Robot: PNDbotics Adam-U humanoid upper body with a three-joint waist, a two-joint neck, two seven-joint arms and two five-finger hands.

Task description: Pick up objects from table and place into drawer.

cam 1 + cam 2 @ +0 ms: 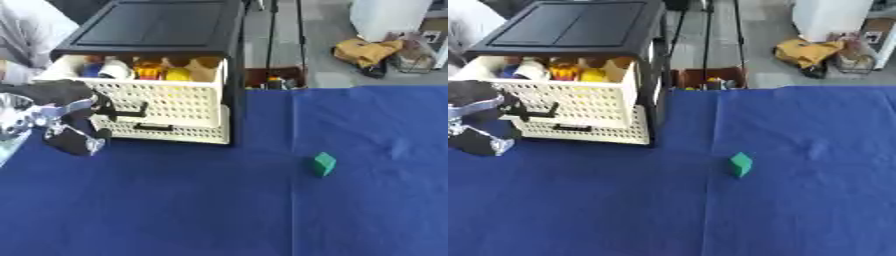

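One green block sat alone on the desk, right of the drawer. I judged it light and rigid, best pinched across opposite faces. My left robot hand was by the drawer's handle; whether its fingers were curled I couldn't tell.

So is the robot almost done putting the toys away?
Nearly, it seems. Several colourful things already sit in the pulled-out top drawer. The left hand is at that drawer's handle, carrying nothing that I can see. One green block is left on the blue table, off to the right. The right hand isn't in view.
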